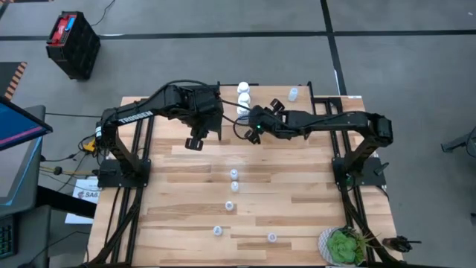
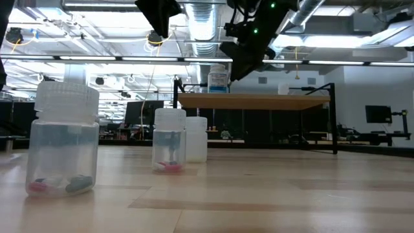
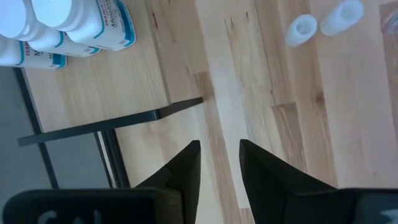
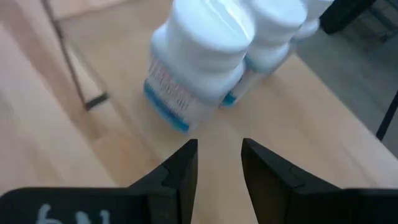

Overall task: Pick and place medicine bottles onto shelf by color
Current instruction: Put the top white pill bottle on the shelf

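The shelf (image 1: 320,100) stands at the table's far edge. Three white bottles (image 1: 243,99) stand in a row at its left end, and one pale blue bottle (image 1: 293,94) stands on it farther right. Several pale blue bottles (image 1: 233,180) stand upright on the table toward the near edge; they also show in the low view (image 2: 169,139). My right gripper (image 1: 251,115) is open and empty above the shelf, just short of the white bottles (image 4: 199,62). My left gripper (image 1: 195,141) is open and empty above the table, left of the shelf.
A potted green plant (image 1: 343,246) stands at the table's near right corner. The shelf's thin black leg (image 3: 112,121) shows just ahead of my left gripper (image 3: 219,155). Bare table lies between the shelf and the loose bottles.
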### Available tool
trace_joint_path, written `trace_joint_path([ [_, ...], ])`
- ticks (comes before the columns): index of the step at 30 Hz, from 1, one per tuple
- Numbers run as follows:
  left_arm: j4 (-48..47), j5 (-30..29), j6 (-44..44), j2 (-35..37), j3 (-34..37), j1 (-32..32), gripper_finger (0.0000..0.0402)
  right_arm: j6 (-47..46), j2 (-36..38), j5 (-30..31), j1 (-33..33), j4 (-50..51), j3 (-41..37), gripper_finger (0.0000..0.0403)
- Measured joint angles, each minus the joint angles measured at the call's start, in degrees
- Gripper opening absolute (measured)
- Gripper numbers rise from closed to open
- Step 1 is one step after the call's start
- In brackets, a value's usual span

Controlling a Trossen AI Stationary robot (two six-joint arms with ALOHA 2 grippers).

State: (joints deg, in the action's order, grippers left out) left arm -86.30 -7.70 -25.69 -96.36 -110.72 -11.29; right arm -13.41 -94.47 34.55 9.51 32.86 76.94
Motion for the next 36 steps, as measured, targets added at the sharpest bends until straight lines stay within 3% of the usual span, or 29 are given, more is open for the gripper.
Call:
trace_joint_path([
  [6,-0.02,0.02,0.44,0.00,0.00,0.00,0.0098,-2.95,4.63,-0.21,-2.62,13.67,2.68,0.0147],
  [18,0.00,0.07,4.16,0.00,0.00,0.00,0.0098,-17.12,16.20,-9.72,-12.11,41.54,2.72,0.0147],
  [28,-0.19,9.23,8.97,-0.02,0.00,0.09,0.0098,-27.57,21.08,-16.99,-29.63,49.26,2.46,0.0147],
  [36,-3.69,16.41,11.85,0.16,0.57,0.72,0.0098,-39.01,21.78,-16.79,-44.17,52.30,2.44,0.0147],
])
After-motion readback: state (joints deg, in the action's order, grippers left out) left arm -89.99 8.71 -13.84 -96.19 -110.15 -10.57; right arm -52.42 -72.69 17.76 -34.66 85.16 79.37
